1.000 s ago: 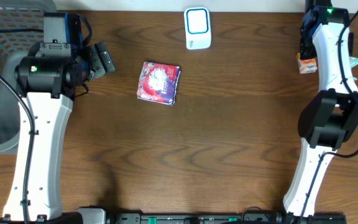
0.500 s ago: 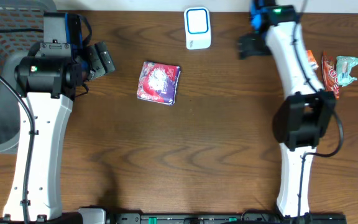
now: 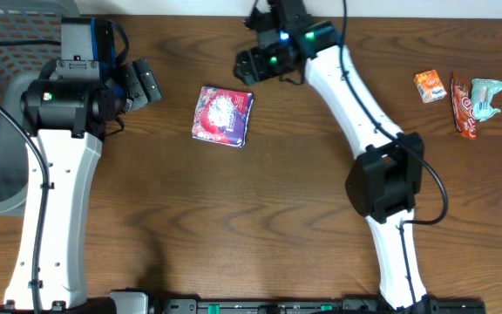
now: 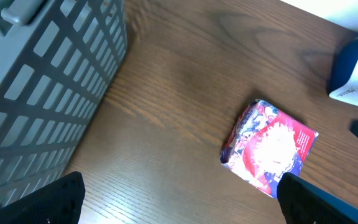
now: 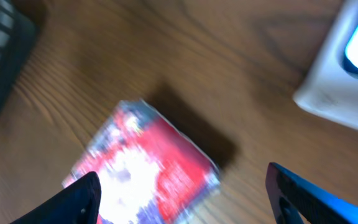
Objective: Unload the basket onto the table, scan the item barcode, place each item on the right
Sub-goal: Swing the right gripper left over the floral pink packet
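My right jaws stand apart and empty above the red packet (image 5: 146, 167), which lies flat on the bench (image 5: 229, 43) between them; scanner (image 5: 344, 68) ahead-right. I should centre across its edges before closing. Left jaws: apart, idle.

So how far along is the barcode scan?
Nothing looks done: the packet lies flat on the table, ungripped. In hand: the right gripper hovers open close to it, near the scanner. The left gripper is open, off to the side. Left: grip the packet and show its barcode to the scanner.
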